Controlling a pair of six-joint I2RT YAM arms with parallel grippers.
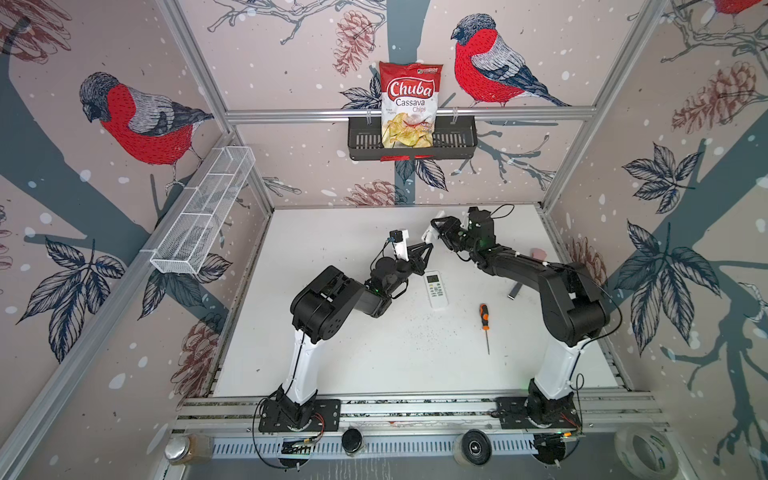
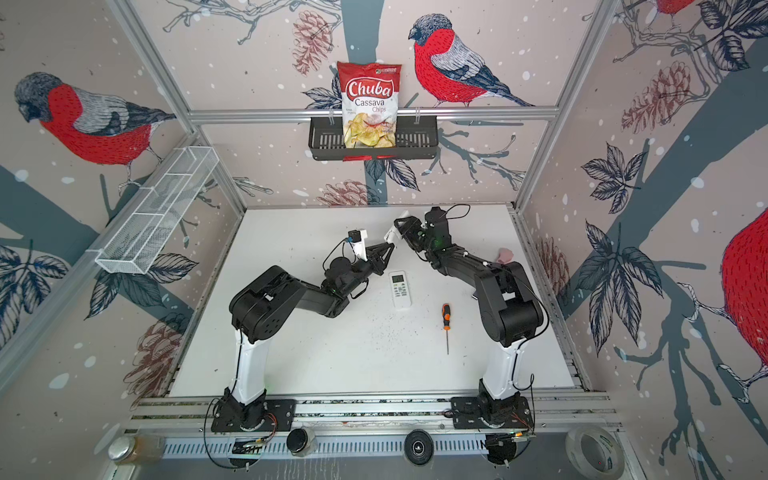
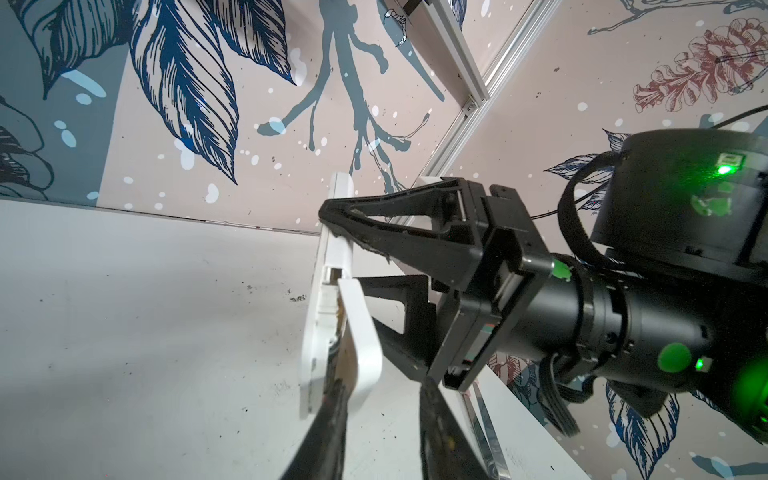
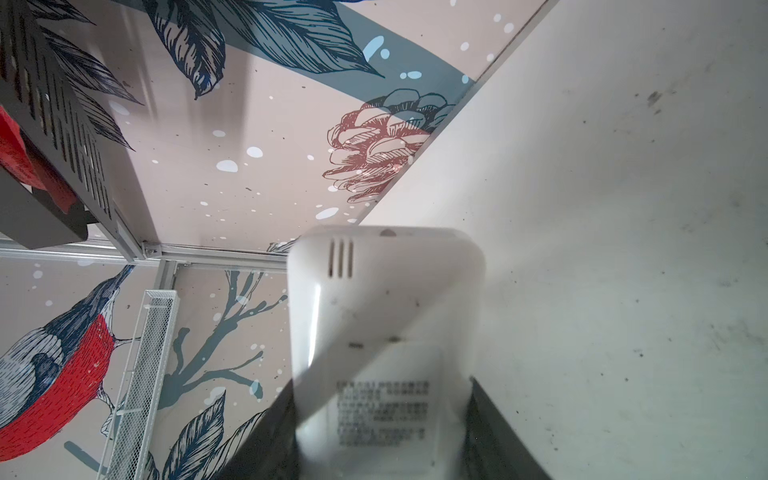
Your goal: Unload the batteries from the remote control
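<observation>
My right gripper point(image 1: 441, 232) point(image 4: 382, 436) is shut on a white remote control point(image 1: 427, 237) point(image 2: 390, 237) point(image 4: 386, 316) and holds it tilted up above the back of the table. In the left wrist view the remote control point(image 3: 328, 270) stands on end. Its battery cover point(image 3: 361, 345) is lifted away at one end. A brown-gold strip point(image 3: 347, 359) shows in that gap, and I cannot tell whether it is one of the batteries. My left gripper point(image 1: 428, 248) point(image 2: 390, 247) point(image 3: 382, 399) is open. One finger point(image 3: 328, 419) sits in the gap under the cover, the other stands clear of it.
A second white remote point(image 1: 435, 289) lies on the table between the arms. An orange-handled screwdriver point(image 1: 484, 320) lies right of it. A pink object point(image 1: 539, 252) and a grey bar point(image 1: 514, 289) lie by the right arm. A chips bag point(image 1: 409, 104) stands in a black wall basket point(image 1: 365, 141).
</observation>
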